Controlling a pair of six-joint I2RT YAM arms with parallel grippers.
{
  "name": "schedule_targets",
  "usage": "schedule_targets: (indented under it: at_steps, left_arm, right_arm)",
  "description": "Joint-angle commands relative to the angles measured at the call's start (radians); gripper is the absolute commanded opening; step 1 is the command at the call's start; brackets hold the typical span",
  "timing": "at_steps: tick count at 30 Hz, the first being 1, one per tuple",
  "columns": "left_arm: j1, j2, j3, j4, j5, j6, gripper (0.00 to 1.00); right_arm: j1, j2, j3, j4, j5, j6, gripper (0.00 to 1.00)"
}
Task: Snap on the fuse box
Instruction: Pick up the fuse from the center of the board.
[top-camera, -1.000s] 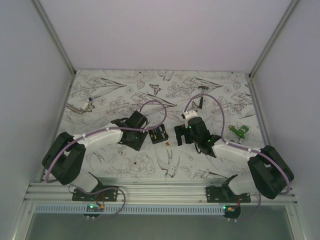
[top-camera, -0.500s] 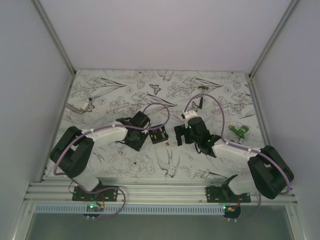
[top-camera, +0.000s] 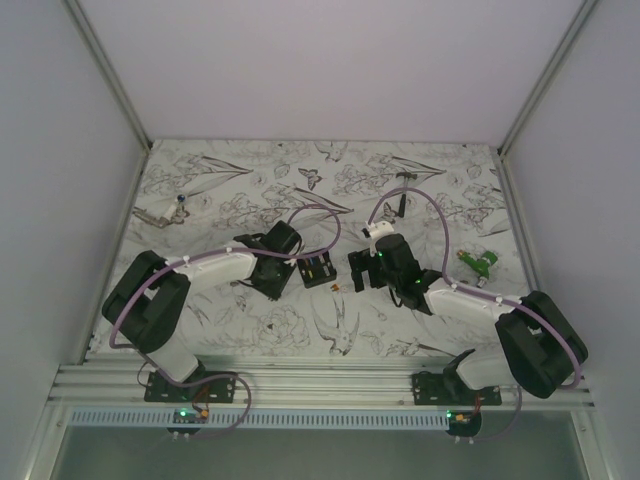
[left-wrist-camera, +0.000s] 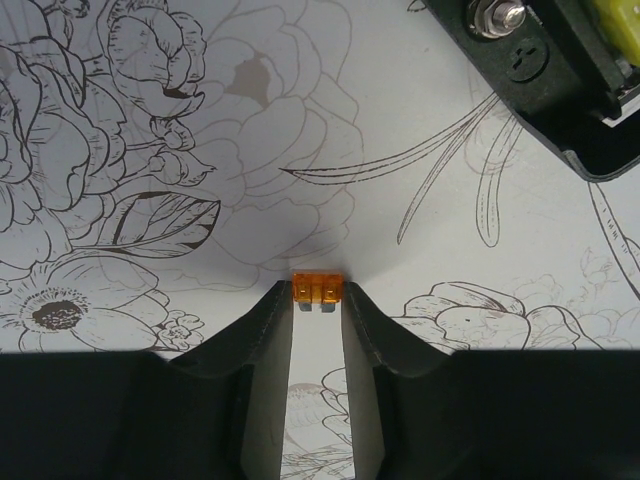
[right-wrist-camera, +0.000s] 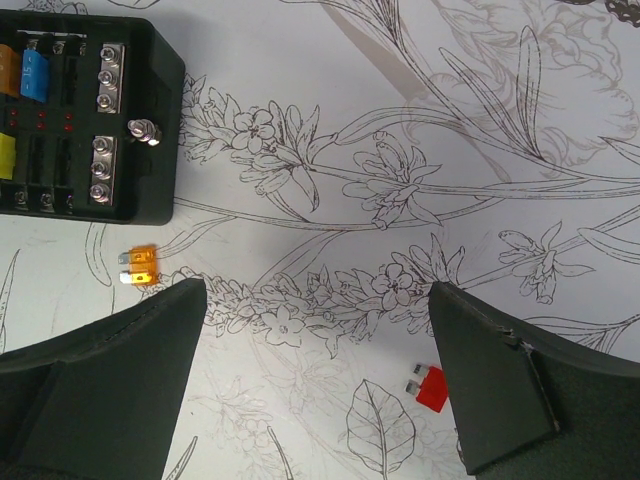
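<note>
Between jaws of left gripper (left-wrist-camera: 316, 306): orange fuse (left-wrist-camera: 316, 288), jaws close either side, pinched or not cannot tell | fuse box (top-camera: 318, 268): on table (top-camera: 240, 190), ahead-right of those jaws, left arm judged nearer | right gripper (right-wrist-camera: 318, 292): jaws wide apart, empty, box ahead-left

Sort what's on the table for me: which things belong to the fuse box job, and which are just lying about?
Part of the job: fuse box; orange fuse, between the left jaws; loose orange fuse and red fuse, probably next.
Just lying about: green object; small dark tool; small metal tool.
</note>
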Motion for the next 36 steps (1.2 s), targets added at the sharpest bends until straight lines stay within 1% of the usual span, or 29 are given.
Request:
schedule_targets:
  at_steps: [1,6,10,15,19,22,26,31,34,36]
  left_arm:
    - [-0.007,0.021,-0.009,-0.031,0.026,-0.013,0.26]
    - [-0.008,-0.002,-0.009,-0.015,0.025,-0.036,0.24]
    - [-0.027,-0.048,-0.011,0.043,0.041,-0.048,0.23]
    - [-0.071,-0.115,-0.042,0.157,0.044,-0.027,0.23]
    - [-0.089,-0.186,-0.098,0.298,0.060,-0.005,0.23]
    - [-0.106,-0.255,-0.142,0.392,0.075,0.013,0.23]
    - [-0.141,-0.332,-0.196,0.493,0.084,0.064,0.23]
    - [-0.177,-0.389,-0.213,0.572,0.103,0.130,0.23]
    - [-0.186,-0.398,-0.210,0.596,0.111,0.148,0.23]
    - [-0.187,-0.405,-0.210,0.606,0.119,0.153,0.23]
  right_arm:
    - [-0.008,-0.018,-0.003,0.030,-0.007,0.003,1.00]
    - [-0.008,-0.022,0.000,0.030,-0.029,0.006,0.99]
    - [-0.009,-0.030,0.005,0.037,-0.084,0.026,1.00]
    - [-0.008,-0.051,0.028,0.039,-0.187,0.075,1.00]
    - [-0.009,-0.061,0.069,0.032,-0.301,0.126,1.00]
    - [-0.008,-0.059,0.110,-0.005,-0.355,0.157,0.99]
    - [-0.008,-0.041,0.177,-0.054,-0.439,0.197,0.96]
    - [-0.008,-0.021,0.226,-0.067,-0.499,0.251,0.92]
    - [-0.008,0.002,0.266,-0.094,-0.527,0.263,0.87]
    - [-0.008,0.019,0.286,-0.111,-0.527,0.263,0.81]
